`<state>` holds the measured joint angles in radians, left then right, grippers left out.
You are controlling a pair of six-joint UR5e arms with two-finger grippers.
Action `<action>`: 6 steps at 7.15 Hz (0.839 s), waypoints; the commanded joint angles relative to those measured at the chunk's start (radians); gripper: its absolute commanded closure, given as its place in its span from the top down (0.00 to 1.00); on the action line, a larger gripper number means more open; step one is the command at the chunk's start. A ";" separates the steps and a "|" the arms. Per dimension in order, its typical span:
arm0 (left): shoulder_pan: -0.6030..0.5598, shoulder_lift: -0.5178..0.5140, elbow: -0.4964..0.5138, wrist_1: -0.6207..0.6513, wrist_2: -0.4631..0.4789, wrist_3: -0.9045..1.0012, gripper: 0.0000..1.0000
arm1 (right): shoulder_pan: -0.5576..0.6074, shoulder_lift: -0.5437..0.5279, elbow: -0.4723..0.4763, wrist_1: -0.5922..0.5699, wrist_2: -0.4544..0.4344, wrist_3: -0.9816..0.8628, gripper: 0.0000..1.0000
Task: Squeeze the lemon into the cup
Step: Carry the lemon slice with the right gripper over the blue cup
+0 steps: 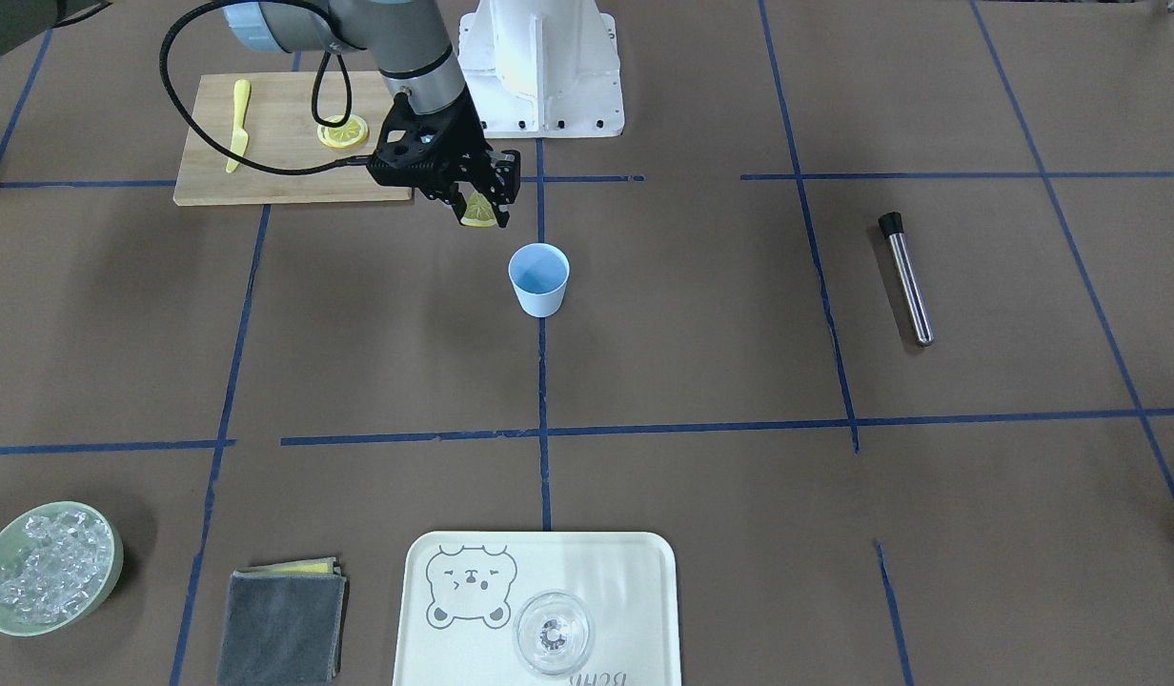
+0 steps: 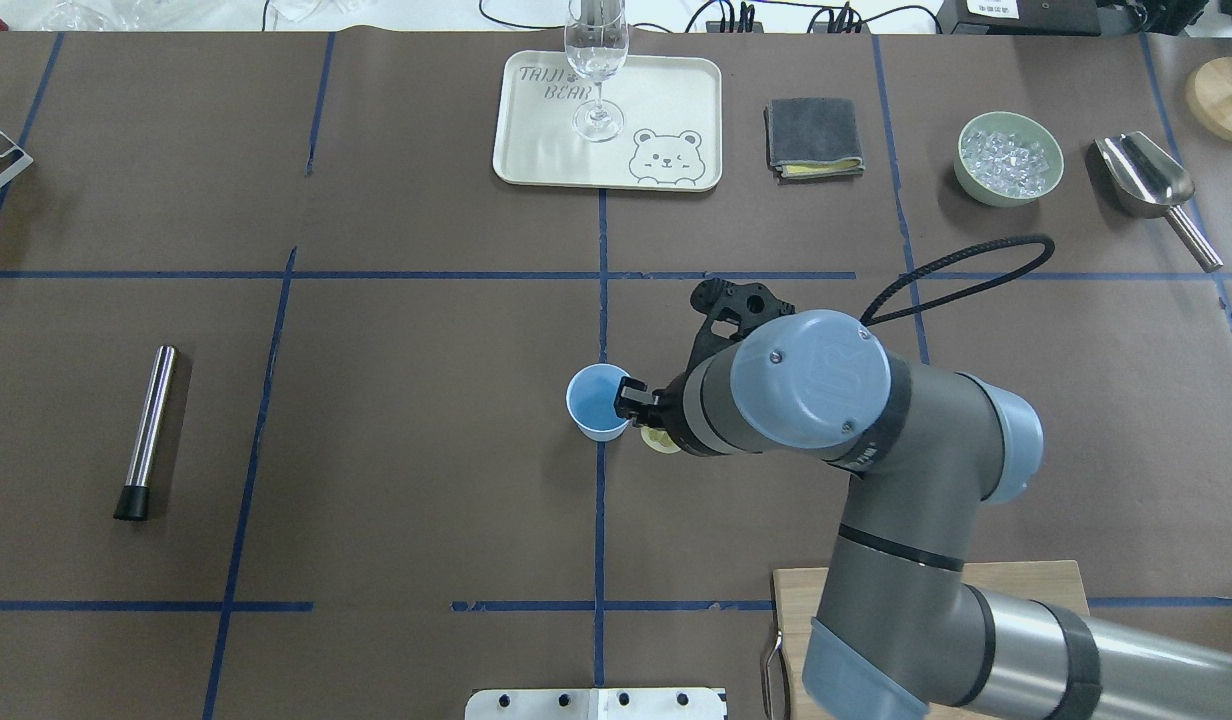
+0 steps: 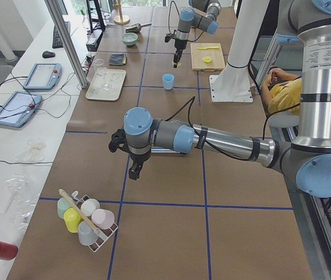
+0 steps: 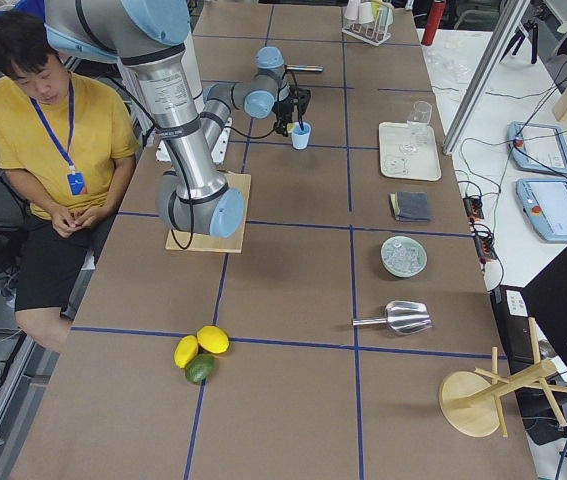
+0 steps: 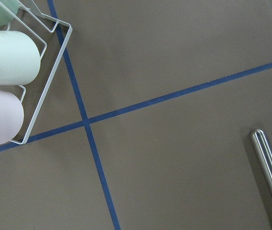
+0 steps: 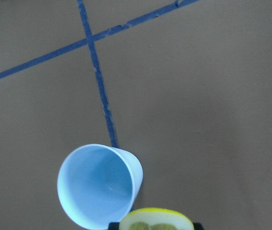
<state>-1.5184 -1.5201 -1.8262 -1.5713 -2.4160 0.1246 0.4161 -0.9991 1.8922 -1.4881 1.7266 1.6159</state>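
The light-blue cup point(image 1: 538, 278) stands upright at the table's middle, on a blue tape line. My right gripper point(image 1: 481, 215) is shut on a yellow lemon slice point(image 1: 473, 211) and holds it in the air beside the cup, on the robot's side. In the overhead view the lemon point(image 2: 659, 441) peeks out next to the cup point(image 2: 597, 402). In the right wrist view the lemon's rind point(image 6: 157, 216) sits just right of the cup's mouth point(image 6: 97, 184). My left gripper point(image 3: 133, 170) hangs far off over the table; I cannot tell its state.
A wooden cutting board point(image 1: 282, 176) holds a second lemon slice point(image 1: 343, 131) and a yellow knife point(image 1: 238, 124). A steel rod point(image 1: 906, 278), a tray point(image 1: 454, 657) with a clear glass point(image 1: 553, 633), a grey cloth point(image 1: 282, 624) and a green bowl of ice point(image 1: 49, 567) lie around.
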 commanded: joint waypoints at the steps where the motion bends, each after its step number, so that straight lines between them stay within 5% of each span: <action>1: 0.000 0.012 -0.018 -0.001 0.000 0.000 1.00 | 0.015 0.100 -0.117 0.005 -0.001 0.021 0.57; 6: 0.000 0.012 -0.025 0.000 0.000 0.000 1.00 | 0.013 0.143 -0.183 0.008 -0.002 0.050 0.64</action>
<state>-1.5186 -1.5072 -1.8501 -1.5712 -2.4160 0.1243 0.4295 -0.8629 1.7196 -1.4793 1.7247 1.6644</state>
